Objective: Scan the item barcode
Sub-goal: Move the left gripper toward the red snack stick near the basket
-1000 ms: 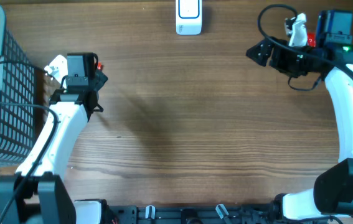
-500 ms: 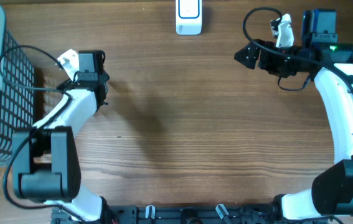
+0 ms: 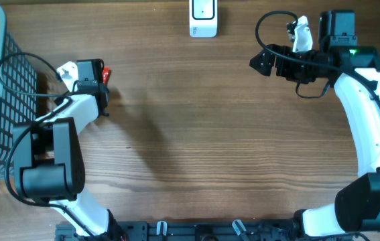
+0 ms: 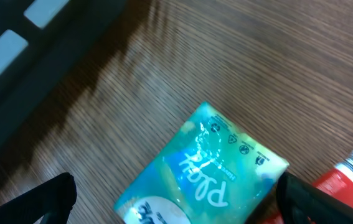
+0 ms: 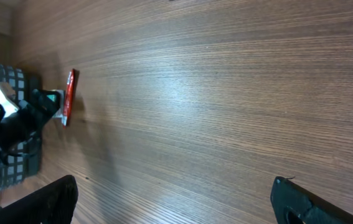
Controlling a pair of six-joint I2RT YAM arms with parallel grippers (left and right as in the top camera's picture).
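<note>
Teal packet (image 4: pixel 201 168) lies flat on the wooden table (image 3: pixel 196 134), right under the left gripper (image 4: pixel 176 196). Its jaws are spread wide, gripping nothing. A red pack (image 4: pixel 350 177) with a barcode label sits just beside the packet. All of it is near the wire basket (image 3: pixel 9 80), well apart from the white scanner (image 3: pixel 203 19). The right gripper (image 5: pixel 173 196) is wide open too, holding nothing.

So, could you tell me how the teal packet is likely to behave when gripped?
The teal packet has a glossy, wrinkled film, so it probably feels slippery and gives under the fingers. It lies flat on the table, so it likely won't roll.
</note>
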